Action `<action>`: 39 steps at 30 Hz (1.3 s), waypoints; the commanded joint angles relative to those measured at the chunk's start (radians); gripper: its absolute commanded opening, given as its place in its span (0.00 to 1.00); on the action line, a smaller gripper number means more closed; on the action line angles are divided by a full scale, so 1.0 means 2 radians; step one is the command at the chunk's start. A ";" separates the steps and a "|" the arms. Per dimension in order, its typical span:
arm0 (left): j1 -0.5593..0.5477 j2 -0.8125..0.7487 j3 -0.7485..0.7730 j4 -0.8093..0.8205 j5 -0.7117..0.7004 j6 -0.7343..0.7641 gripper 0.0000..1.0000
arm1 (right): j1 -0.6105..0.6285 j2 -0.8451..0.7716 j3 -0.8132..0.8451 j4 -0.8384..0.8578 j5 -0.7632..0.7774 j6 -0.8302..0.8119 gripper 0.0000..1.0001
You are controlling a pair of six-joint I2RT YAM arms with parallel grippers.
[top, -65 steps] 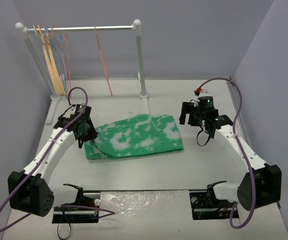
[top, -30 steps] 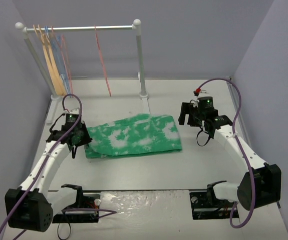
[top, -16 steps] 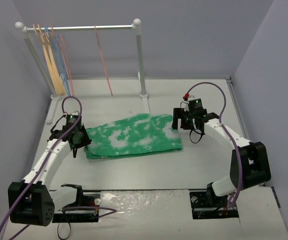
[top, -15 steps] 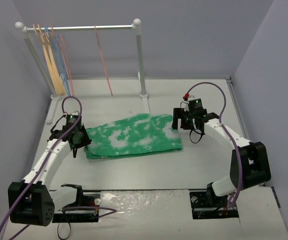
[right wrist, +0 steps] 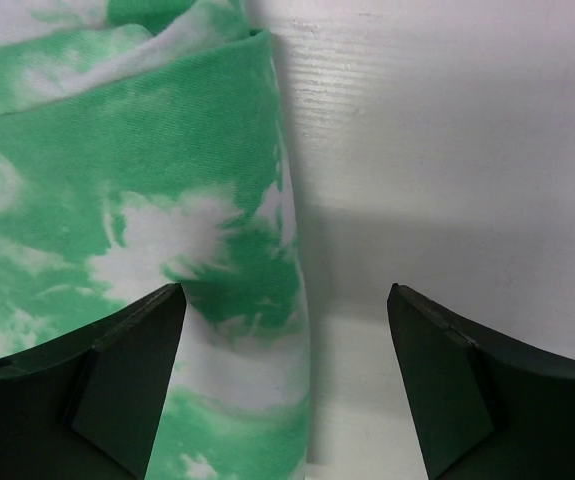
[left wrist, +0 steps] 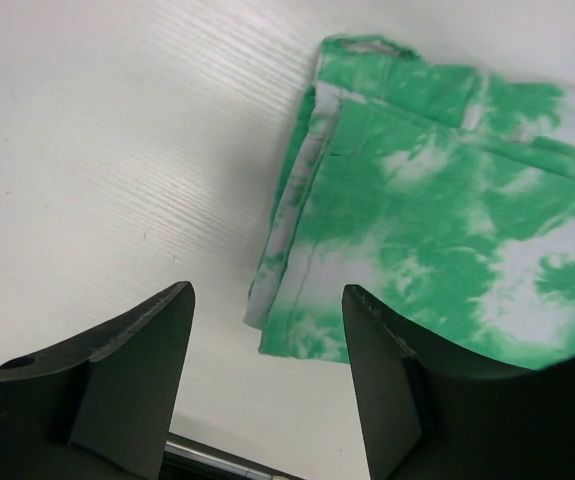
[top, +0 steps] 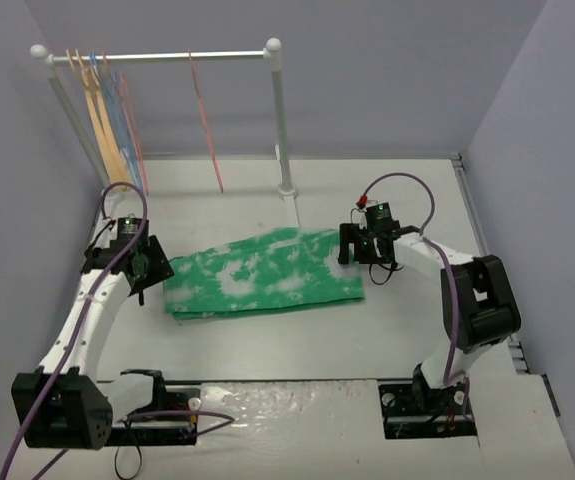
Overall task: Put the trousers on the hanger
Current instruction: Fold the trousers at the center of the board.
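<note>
Both arms repositioned at the trousers' ends; no hanging step done yet.

Left gripper point(left wrist: 267, 300) has backed off the left end of the trousers point(top: 267, 275) and spread its jaws, holding nothing; right gripper point(right wrist: 285, 292) has come down close to the table point(top: 367, 340) and sits at the edge of the right fold with jaws wide apart, also holding nothing. Trousers lie folded flat at mid-table. Pink hanger point(top: 205, 125) hangs on the rail point(top: 227, 55) along the far edge, apart from the other hangers point(top: 107, 120) bunched at the rail's left end. Remaining work, as judged: fetch the hanger and drape the trousers over it. Left end shows stacked cloth edges, right end a rounded fold. Bare table lies toward the near edge and right side. The rail post point(top: 285, 150) stands near the far side of the cloth.
</note>
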 commanded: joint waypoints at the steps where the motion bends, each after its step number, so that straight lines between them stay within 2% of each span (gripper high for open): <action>1: -0.001 -0.054 0.071 -0.034 0.018 -0.002 0.57 | 0.006 -0.051 0.033 0.011 0.009 -0.008 0.78; 3: -0.007 -0.059 0.071 -0.009 0.076 -0.014 0.54 | 0.013 -0.059 0.039 -0.003 0.007 -0.012 0.76; 4: -0.012 -0.060 0.071 -0.008 0.077 -0.021 0.51 | 0.013 -0.062 0.040 -0.003 0.007 -0.012 0.76; 6: -0.029 -0.053 0.041 0.040 0.104 -0.041 0.46 | 0.025 -0.063 0.052 -0.002 -0.007 -0.009 0.64; 10: -0.038 -0.016 -0.014 0.106 0.116 -0.067 0.40 | 0.047 -0.047 0.061 0.012 -0.024 0.005 0.42; 15: -0.038 0.064 -0.052 0.145 0.116 -0.097 0.33 | 0.034 0.001 0.025 0.060 -0.034 0.044 0.29; 20: -0.038 0.079 -0.088 0.148 0.108 -0.138 0.29 | 0.010 0.005 -0.027 0.057 -0.004 0.084 0.25; 26: -0.037 0.008 -0.141 0.116 0.100 -0.167 0.27 | -0.005 -0.047 -0.074 -0.021 0.054 0.119 0.25; 30: -0.037 -0.032 -0.166 0.091 0.091 -0.172 0.27 | -0.005 -0.083 -0.096 -0.046 0.060 0.145 0.25; 34: -0.037 -0.062 -0.171 0.066 0.105 -0.170 0.27 | -0.005 -0.103 -0.102 -0.061 0.056 0.148 0.25; 39: -0.054 -0.113 -0.119 0.057 0.092 -0.131 0.27 | -0.002 -0.156 -0.060 -0.050 0.026 0.105 0.21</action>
